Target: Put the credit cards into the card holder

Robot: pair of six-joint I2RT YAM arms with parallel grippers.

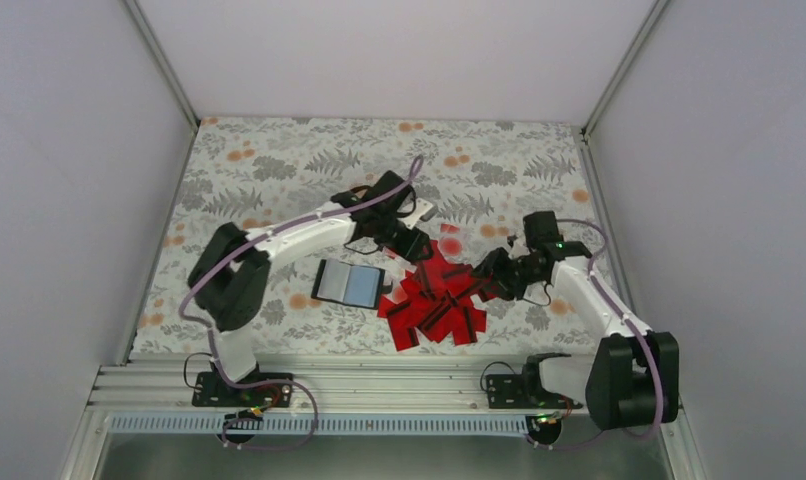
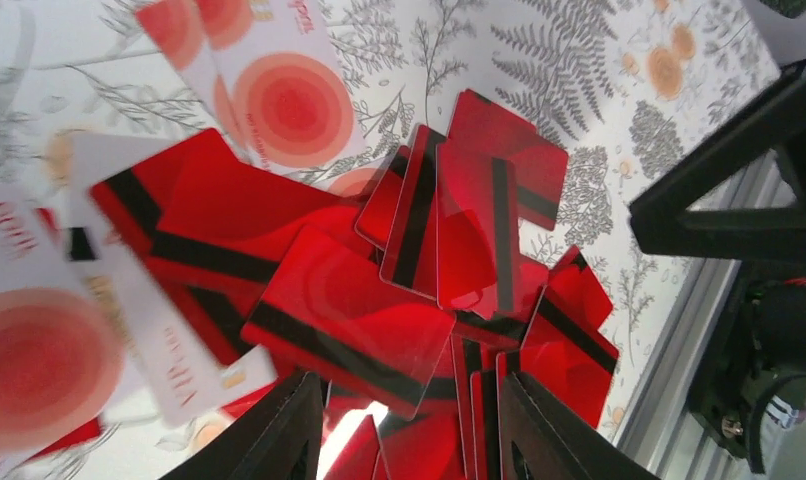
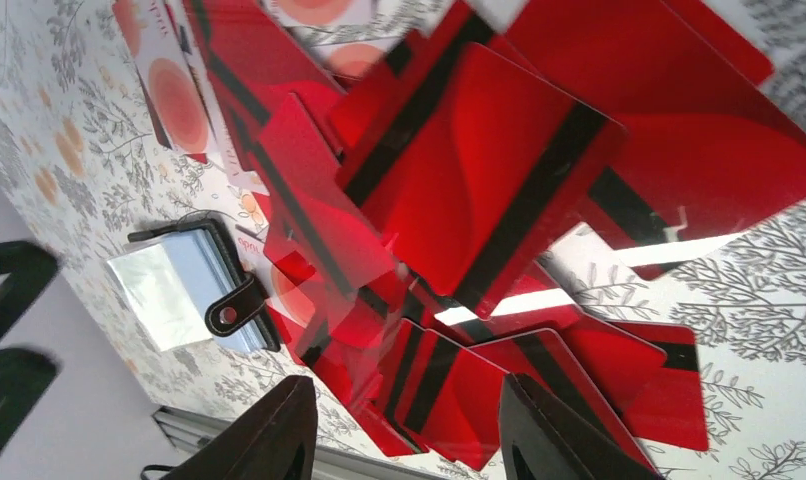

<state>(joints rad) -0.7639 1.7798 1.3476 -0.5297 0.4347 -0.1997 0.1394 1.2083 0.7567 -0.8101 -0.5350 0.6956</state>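
Note:
The credit cards (image 1: 434, 302) lie in a loose overlapping heap, bright red with black stripes, at the table's front middle. A few show white faces with red circles (image 2: 279, 100). The card holder (image 1: 350, 283) lies open just left of the heap, its grey-blue panels up and its snap tab (image 3: 234, 311) towards the cards. My left gripper (image 1: 411, 246) hangs over the heap's far left corner, jaws apart above the cards (image 2: 409, 440), gripping none. My right gripper (image 1: 491, 271) hovers at the heap's right side, also open (image 3: 409, 440), with cards (image 3: 479, 170) below it.
A flower-and-fern printed cloth (image 1: 279, 170) covers the table. White walls close in the left, back and right sides. A metal rail (image 1: 399, 385) with both arm bases runs along the near edge, close to the heap's front.

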